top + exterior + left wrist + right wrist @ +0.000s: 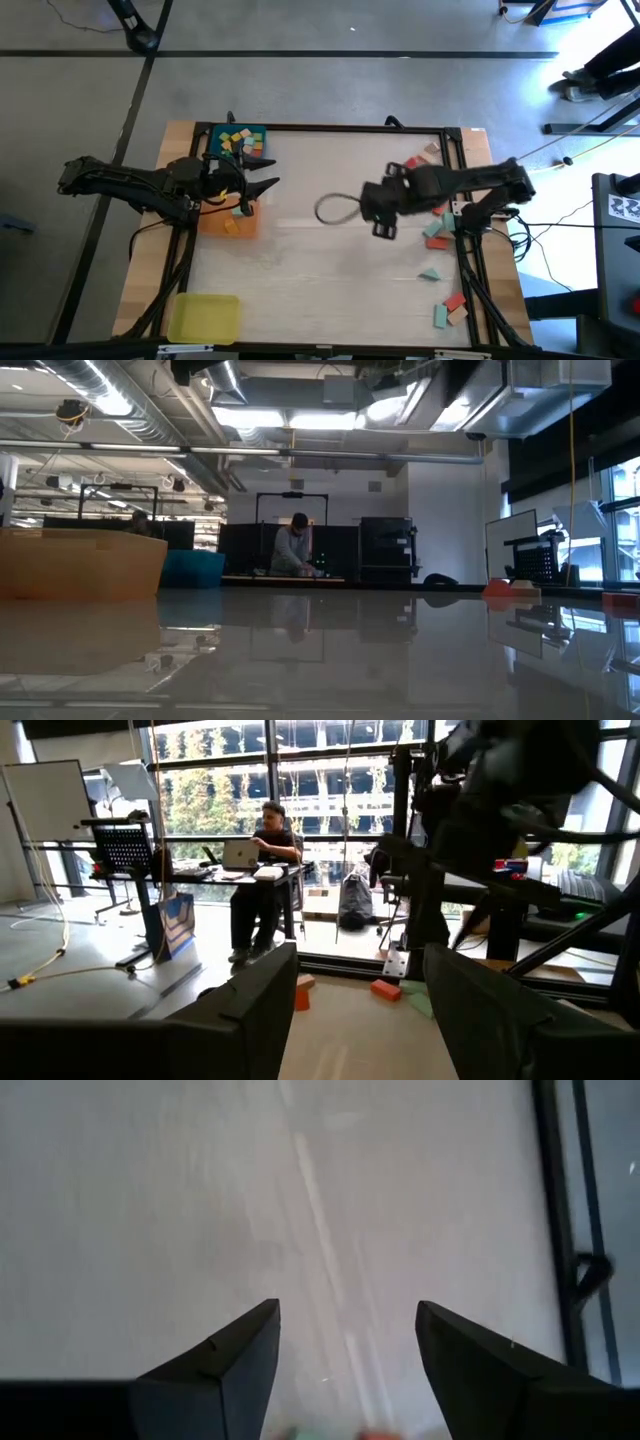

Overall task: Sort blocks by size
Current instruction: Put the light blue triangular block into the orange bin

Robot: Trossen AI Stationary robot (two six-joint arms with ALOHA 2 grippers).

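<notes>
Blocks: we see loose blocks (pixel 438 232) scattered along the table's right edge, just beyond and beneath the right arm, in red, pink and teal; more small ones (pixel 240 141) fill the blue tray behind the left claw.
Left claw: the left gripper (pixel 262 172) hangs over the orange tray, fingers spread apart, and we see nothing between them.
Right claw: the right gripper (pixel 368 211) hovers over bare tabletop near the middle, fingers apart and empty, the loose blocks behind it.
Trays: the blue tray (pixel 215 135) lies just behind the left claw, the orange tray (pixel 215 224) under it, the yellow tray (pixel 204 317) well apart at the front corner.
Table: the pale table (pixel 330 270) stretches between both claws.
Room: we see a person (pixel 262 870) seated at a desk beyond the table.
</notes>
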